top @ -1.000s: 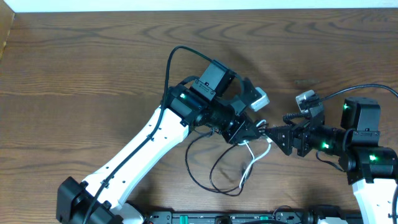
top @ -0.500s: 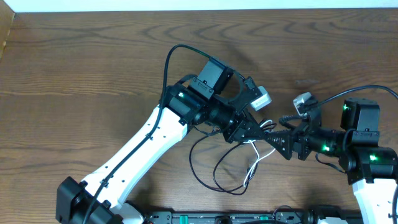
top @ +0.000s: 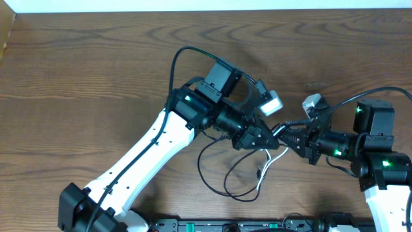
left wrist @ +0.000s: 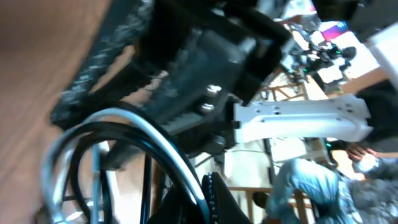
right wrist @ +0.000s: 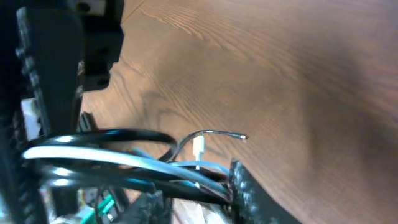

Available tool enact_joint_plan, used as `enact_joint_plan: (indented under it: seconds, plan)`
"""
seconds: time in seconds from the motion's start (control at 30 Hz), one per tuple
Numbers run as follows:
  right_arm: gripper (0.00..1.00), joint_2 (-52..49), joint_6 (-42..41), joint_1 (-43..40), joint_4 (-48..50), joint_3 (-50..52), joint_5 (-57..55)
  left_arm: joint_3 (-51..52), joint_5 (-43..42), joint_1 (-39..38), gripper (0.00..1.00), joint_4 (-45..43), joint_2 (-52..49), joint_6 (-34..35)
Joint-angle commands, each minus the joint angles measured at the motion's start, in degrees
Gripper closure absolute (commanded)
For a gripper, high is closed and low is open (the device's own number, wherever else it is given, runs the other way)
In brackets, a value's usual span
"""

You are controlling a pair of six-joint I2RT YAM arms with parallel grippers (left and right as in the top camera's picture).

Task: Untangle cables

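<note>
currently: black and white cables [right wrist: 106, 157], looped together, over wooden tabletop [top: 96, 64]; left pincer [top: 261, 137] clamped on them; right pincer [top: 283, 136] narrow, closing on same bundle.

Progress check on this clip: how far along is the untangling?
Done: nothing looks separated yet; the black and white cables still hang as one looped bundle. In hand: the left tool grips the bundle's top, and the right tool is closing on it right beside. Left: pull the strands apart and lay each out on the table.
</note>
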State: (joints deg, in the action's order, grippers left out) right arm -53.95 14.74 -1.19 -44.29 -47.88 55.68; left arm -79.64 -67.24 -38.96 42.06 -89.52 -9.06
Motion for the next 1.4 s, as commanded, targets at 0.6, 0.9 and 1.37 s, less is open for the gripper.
enact_joint_plan:
  seconds: [0.6, 0.9, 1.37]
  plan:
    - [0.99, -0.1, 0.0, 0.2, 0.2, -0.6, -3.5, -0.6, 21.3, -0.2, 0.73, 4.7, 0.6, -0.8]
    - [0.99, -0.1, -14.6, 0.2, -0.5, -0.6, -25.3, -0.6, 28.0, -0.2, 0.62, 5.5, 0.6, -0.8]
    - [0.99, -0.1, -14.5, 0.2, 0.9, -0.6, -10.4, -0.4, 33.5, -0.2, 0.38, 5.5, -0.7, -0.1]
